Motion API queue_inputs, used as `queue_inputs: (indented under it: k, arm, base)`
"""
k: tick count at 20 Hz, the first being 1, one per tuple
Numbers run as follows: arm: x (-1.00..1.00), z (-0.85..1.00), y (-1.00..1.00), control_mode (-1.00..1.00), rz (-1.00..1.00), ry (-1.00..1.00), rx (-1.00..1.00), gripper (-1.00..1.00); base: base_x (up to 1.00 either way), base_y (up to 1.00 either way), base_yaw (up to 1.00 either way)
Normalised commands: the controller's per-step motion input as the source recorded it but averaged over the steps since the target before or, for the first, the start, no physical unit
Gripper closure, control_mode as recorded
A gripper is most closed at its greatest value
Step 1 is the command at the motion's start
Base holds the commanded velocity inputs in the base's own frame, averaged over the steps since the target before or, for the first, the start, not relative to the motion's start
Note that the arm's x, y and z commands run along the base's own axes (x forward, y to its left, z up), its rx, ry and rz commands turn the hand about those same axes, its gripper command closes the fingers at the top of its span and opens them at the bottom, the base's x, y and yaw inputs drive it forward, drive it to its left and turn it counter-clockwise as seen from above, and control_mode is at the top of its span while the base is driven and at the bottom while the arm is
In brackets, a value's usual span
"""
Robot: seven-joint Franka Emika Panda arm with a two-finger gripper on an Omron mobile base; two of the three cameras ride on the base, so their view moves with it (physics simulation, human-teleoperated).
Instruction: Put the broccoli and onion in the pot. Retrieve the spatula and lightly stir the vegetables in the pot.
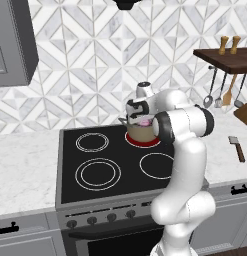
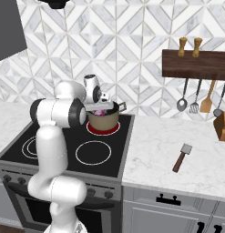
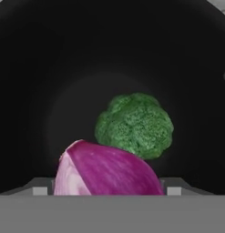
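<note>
- We see the bumpy bright-green broccoli floret (image 3: 135, 124) lying on the dark floor of the short round tan pot (image 2: 103, 119), which stands on the red-glowing rear burner.
- The glossy purple-pink onion (image 3: 107, 171), paler at one side, sits between our two-finger gripper (image 3: 106, 189) tips, held clamped just above the pot's mouth.
- The brown-handled grey-bladed spatula (image 2: 181, 158) lies on the white marble counter (image 2: 164, 150), well apart.

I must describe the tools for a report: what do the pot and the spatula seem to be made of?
The pot: matte tan outside, dark inside, perhaps enamelled or ceramic-coated metal; unsure. The spatula: flat grey blade that looks like metal, dark brown handle, probably wood.
</note>
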Motion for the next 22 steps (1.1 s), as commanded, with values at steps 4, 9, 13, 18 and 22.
queue_inputs:
  k: [4,9,13,18,22]
  arm:
    - [0.0,0.0,-0.05,-1.0,0.0,0.0,0.0,-1.0]
    - [0.0,0.25,-0.11,-1.0,0.0,-0.01,0.03,-1.0]
    - [-0.16,0.73,-0.14,-1.0,0.0,-0.14,0.06,-1.0]
    - [-0.8,0.62,-0.56,-1.0,-0.01,-0.05,0.14,-1.0]
    - [-1.0,0.22,-0.75,-1.0,-0.04,0.0,0.06,-1.0]
  base:
    - [0.0,0.0,0.0]
    - [0.0,0.0,0.0]
    - [0.0,0.0,0.0]
    - [0.0,0.0,0.0]
    - [0.0,0.0,0.0]
